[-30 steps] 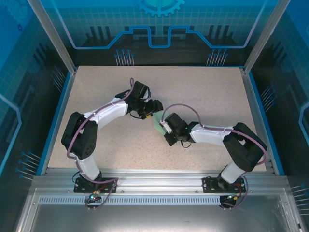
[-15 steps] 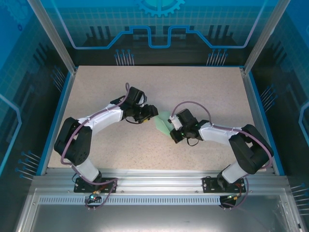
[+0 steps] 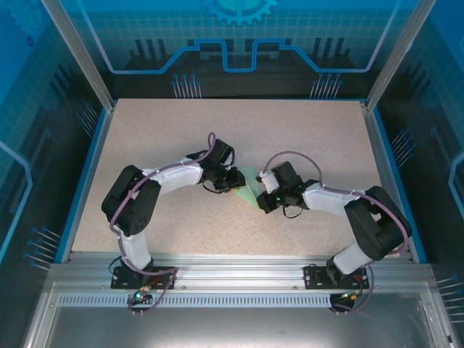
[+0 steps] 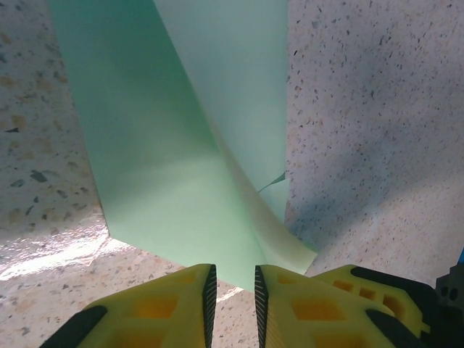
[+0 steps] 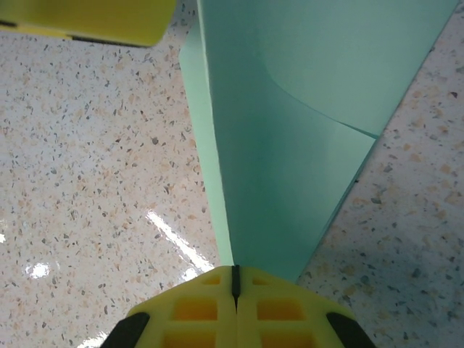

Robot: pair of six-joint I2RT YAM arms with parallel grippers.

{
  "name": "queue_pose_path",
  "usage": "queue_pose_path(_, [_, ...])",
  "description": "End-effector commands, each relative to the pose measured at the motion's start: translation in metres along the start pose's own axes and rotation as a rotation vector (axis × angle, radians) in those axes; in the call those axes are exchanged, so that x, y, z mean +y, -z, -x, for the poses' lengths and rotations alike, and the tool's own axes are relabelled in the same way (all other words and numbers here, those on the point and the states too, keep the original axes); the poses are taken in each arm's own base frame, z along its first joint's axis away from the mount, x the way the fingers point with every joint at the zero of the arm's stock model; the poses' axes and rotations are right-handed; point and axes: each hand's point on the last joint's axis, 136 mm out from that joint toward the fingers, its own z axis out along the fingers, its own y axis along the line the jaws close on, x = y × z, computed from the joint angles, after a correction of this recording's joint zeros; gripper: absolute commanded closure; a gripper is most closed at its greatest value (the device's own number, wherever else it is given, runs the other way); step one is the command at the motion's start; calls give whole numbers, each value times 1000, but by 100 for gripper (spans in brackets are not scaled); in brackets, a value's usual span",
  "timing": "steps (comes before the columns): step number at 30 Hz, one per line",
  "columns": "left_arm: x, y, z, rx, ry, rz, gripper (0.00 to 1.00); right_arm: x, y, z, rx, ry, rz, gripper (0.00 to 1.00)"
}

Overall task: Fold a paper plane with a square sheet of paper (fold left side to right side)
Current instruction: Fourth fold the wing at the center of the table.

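Mint-green sheet of paper (image 3: 249, 188) sits near the middle of the speckled desk (image 3: 312, 138), between the two pincers. It is partly folded: one flap stands up off the desk along a straight crease.

Left pincer (image 3: 235, 180): reaches in from the left. In the left wrist view (image 4: 232, 279) its yellow jaws stand a narrow gap apart. The near edge of the paper (image 4: 181, 159) runs into that gap, and the pads are not pressed together on it.

Right pincer (image 3: 265, 194): reaches in from the right. In the right wrist view (image 5: 233, 279) its jaws are closed tight, pinching the paper (image 5: 290, 123) where the crease meets the seam between them. The raised flap curls over to the right. One yellow finger (image 5: 101, 18) of the left pincer is just beside the paper's far left edge.
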Motion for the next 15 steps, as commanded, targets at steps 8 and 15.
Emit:
queue_pose_path(8, [-19,-22,4,40,-24,-38,73,-8,2,2,-19,-95,67,100])
queue_pose_path(15, [-18,-31,5,49,-22,-32,71,-11,-1,0,-6,-118,81,100])
